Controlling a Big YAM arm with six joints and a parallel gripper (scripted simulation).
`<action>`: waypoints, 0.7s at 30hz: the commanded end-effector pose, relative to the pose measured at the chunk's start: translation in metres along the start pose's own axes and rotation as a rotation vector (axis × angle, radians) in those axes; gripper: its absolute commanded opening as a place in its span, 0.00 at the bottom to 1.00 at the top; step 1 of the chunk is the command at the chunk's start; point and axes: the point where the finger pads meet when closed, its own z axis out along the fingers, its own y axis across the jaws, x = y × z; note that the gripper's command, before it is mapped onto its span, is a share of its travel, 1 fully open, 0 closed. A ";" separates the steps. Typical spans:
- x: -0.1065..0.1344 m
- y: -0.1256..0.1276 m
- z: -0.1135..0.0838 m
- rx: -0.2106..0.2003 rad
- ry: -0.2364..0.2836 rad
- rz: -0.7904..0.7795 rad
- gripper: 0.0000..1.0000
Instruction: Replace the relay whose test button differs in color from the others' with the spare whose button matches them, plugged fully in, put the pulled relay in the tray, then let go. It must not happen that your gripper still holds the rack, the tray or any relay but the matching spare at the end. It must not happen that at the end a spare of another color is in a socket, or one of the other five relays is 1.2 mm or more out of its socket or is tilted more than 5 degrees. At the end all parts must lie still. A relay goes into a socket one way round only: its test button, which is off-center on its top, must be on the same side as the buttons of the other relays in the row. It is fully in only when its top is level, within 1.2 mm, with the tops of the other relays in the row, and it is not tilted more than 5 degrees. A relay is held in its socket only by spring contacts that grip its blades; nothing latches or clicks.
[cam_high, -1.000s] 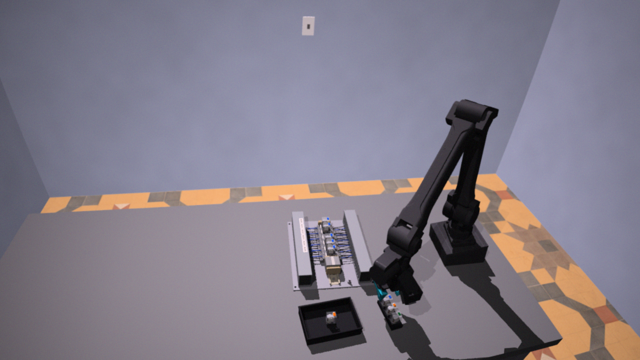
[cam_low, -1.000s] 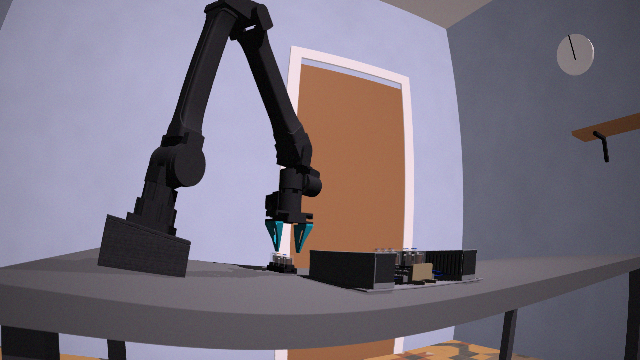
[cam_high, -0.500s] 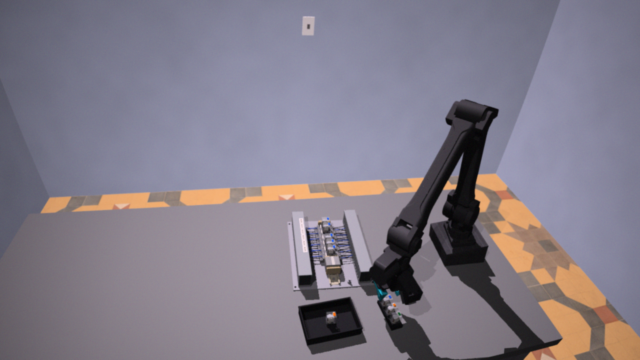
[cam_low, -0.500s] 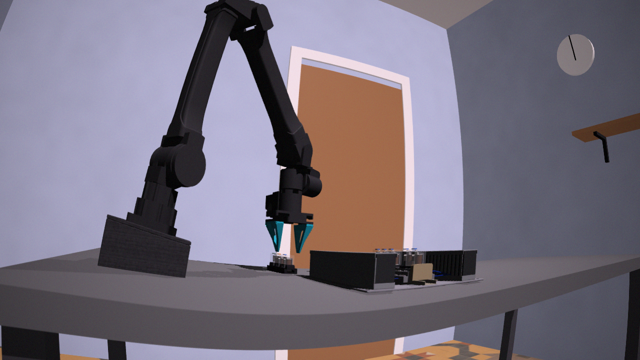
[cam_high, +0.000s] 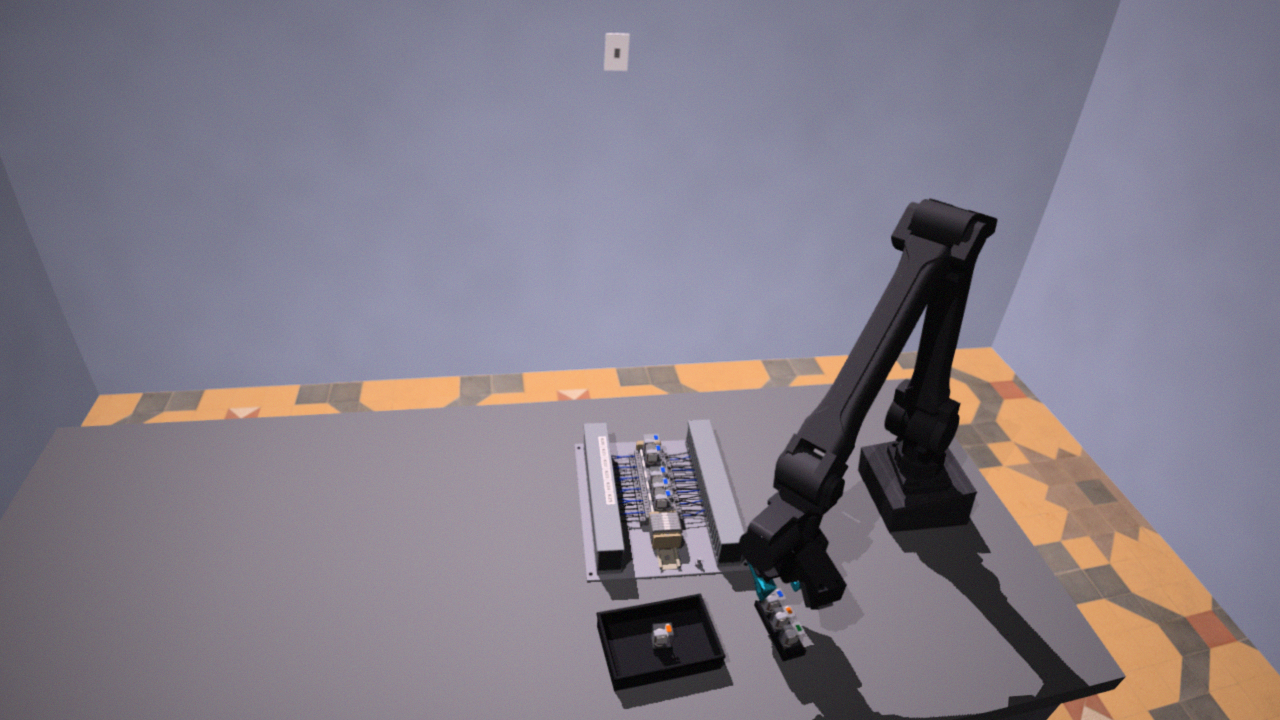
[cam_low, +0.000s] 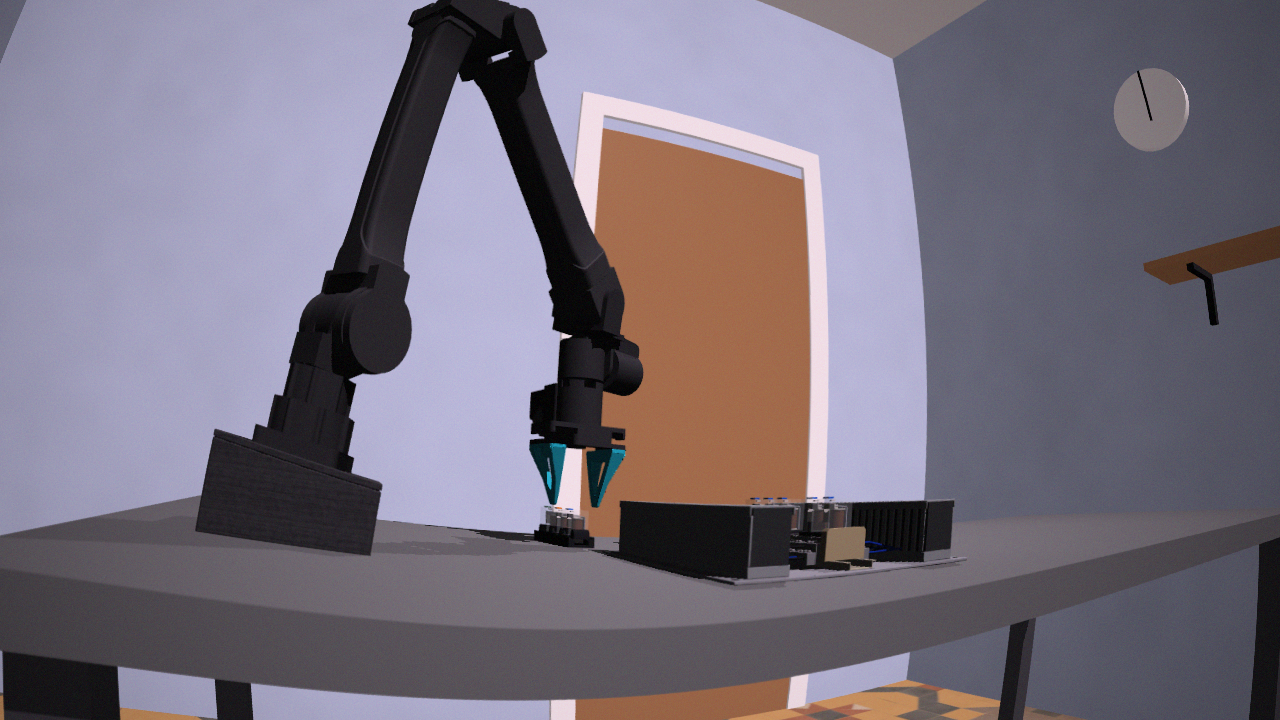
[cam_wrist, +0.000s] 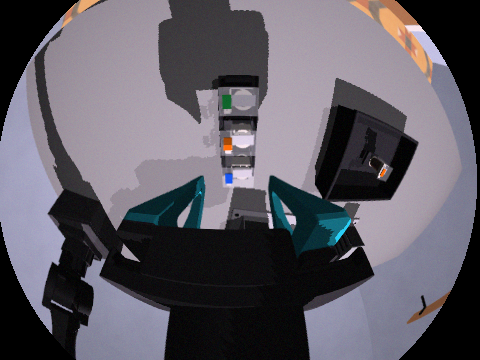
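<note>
My gripper (cam_high: 778, 586) (cam_low: 575, 504) (cam_wrist: 236, 181) is open and empty, pointing down just above the blue-button end of the spare holder (cam_high: 793, 653) (cam_low: 565, 540) (cam_wrist: 238, 81). The holder carries a blue-button spare (cam_high: 775, 602) (cam_wrist: 243, 175), an orange-button spare (cam_high: 783, 618) (cam_wrist: 242, 142) and a green-button spare (cam_high: 789, 636) (cam_wrist: 244, 100). A relay with an orange button (cam_high: 661, 637) (cam_wrist: 382, 170) is in the black tray (cam_high: 671, 676) (cam_wrist: 336, 155). The row on the panel shows several blue-button relays (cam_high: 663, 502), with a gap between the far two and the nearer ones.
Grey wire ducts (cam_high: 716, 492) (cam_low: 689, 537) flank the row on the panel (cam_high: 640, 562). A beige block (cam_high: 665, 539) (cam_low: 844, 544) sits at the row's near end. The tray is left of the holder in the top view. The arm base (cam_high: 917, 501) (cam_low: 286, 501) is behind right there.
</note>
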 end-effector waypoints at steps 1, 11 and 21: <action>-0.003 -0.018 -0.016 0.049 -0.029 0.008 0.59; -0.005 -0.023 -0.019 0.061 -0.034 0.010 0.59; -0.006 -0.024 -0.020 0.063 -0.035 0.010 0.59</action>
